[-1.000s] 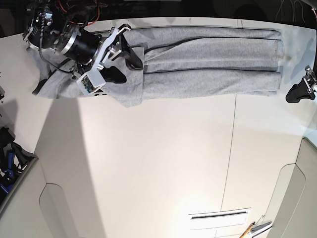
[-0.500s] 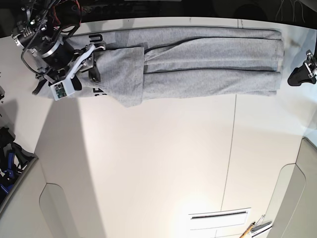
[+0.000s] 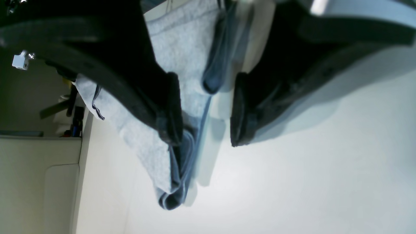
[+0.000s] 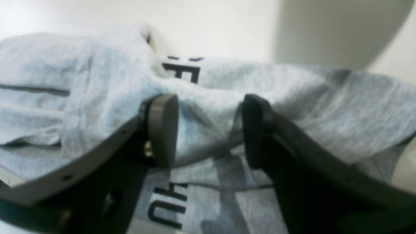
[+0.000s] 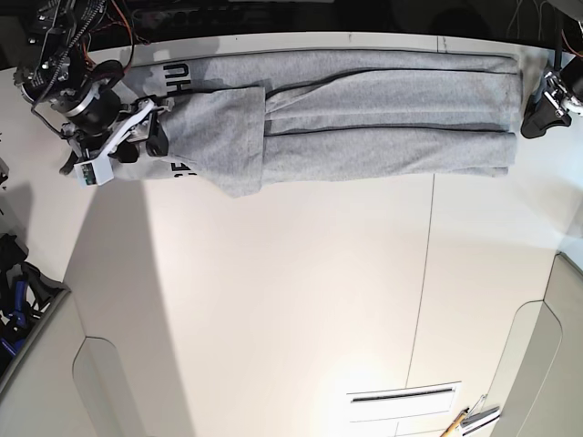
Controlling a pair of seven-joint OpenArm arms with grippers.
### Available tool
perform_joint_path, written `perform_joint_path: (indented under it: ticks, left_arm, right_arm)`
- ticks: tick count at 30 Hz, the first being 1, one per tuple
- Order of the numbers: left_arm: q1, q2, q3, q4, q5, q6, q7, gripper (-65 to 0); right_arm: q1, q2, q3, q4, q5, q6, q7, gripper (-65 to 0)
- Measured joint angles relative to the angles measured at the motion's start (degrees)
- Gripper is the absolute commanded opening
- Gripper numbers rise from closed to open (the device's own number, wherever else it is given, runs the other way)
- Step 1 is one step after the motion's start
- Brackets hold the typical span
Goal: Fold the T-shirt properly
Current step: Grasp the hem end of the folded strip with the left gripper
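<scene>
Table (image 5: 301,300) first, a wide bare white surface filling the near half of the base view, with a thin seam running across it. Beyond that stretch lies the T-shirt (image 5: 383,114), grey and folded into a long narrow band along the far edge of the table, its layered edges showing as dark lines. At one end a flap is turned over the band, and black letters (image 5: 176,75) peek out beside it.

Over to the right gripper (image 5: 153,127), sitting at that lettered end, fingers spread apart and gripping nothing. From its own wrist camera the two dark fingertips (image 4: 162,130) stand parted over a raised ridge of grey cloth (whether they brush the fabric is hard to say), with block letters visible above and below them.

And at the opposite end, the left gripper (image 5: 537,111) sits just beside the short folded edge of the shirt. Its wrist view shows both pads (image 3: 170,107) well apart, released, one of them over the edge of the cloth and the other over bare table, with the stacked folds of the shirt's corner (image 3: 172,195) showing past them.
</scene>
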State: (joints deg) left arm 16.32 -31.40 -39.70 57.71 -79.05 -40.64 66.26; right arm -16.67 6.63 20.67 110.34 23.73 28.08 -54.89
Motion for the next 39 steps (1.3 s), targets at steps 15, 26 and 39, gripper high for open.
perform_joint_path:
  ticks: [15,26,39]
  left_arm:
    - [0.02,2.51,0.52,9.66,7.74,0.33,2.27,-36.3]
    - [0.96,4.94,0.81,10.23,8.24,0.26,-0.63,-36.4]
    - [0.83,5.84,1.11,10.43,7.85,0.00,-0.76,-46.5]
  right_arm:
    - [0.02,0.00,0.00,0.00,0.02,0.00,0.00,-33.6]
    - [0.02,0.00,0.00,0.00,0.04,0.00,0.00,-33.6]
    - [0.02,0.00,0.00,0.00,0.02,0.00,0.00,-33.6]
